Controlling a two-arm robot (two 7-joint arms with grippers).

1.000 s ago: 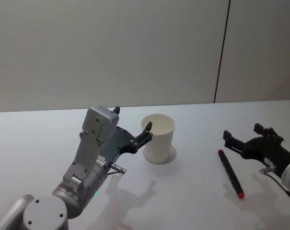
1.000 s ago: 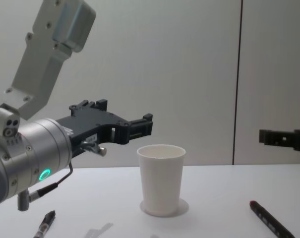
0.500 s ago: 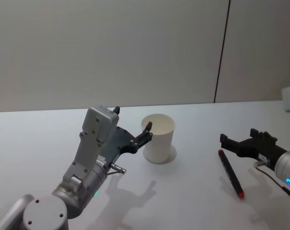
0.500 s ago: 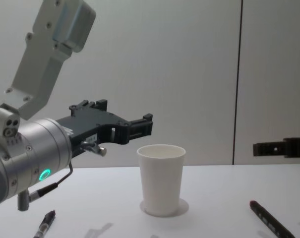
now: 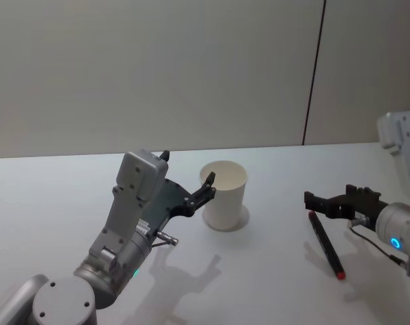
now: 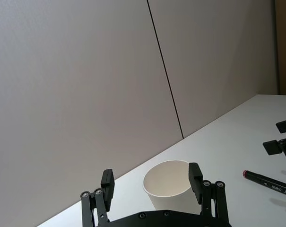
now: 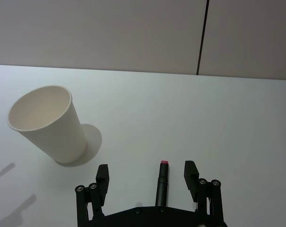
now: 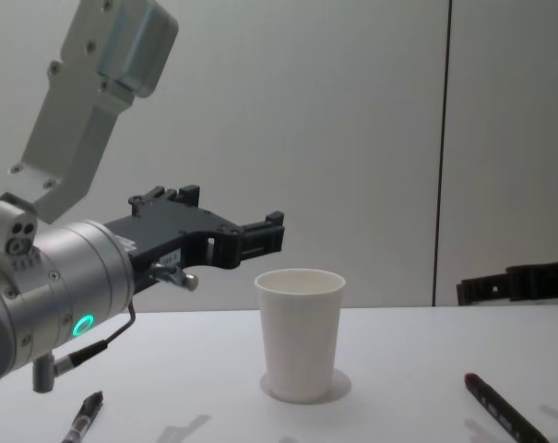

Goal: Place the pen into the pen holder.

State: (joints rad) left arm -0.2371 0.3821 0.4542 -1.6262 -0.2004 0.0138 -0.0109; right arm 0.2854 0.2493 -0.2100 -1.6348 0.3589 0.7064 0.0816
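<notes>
The pen holder (image 5: 224, 200) is matt paper (smooth-walled), the pen (image 5: 326, 245) dark plastic, the table (image 5: 55, 203) smooth matt.

head: high, looking down | chest: low, side-on | wrists: close behind fingers (image 7: 102, 173) | all share pen holder (image 5: 224, 196)

The pen holder (image 5: 223, 196) is standing upright on the counter (image 5: 272, 284), near its middle. The left hand (image 8: 274, 235) is hovering just left of it at about rim height, fingers spread apart and pointing toward it. The pen (image 5: 325, 245) is lying on the counter well to the right of the pen holder, running front to back. The right hand (image 7: 146, 169) is hanging above the pen's far end, fingers parted on either side of it. A second pen (image 8: 85, 415) is lying at the front left, beneath the left arm.
</notes>
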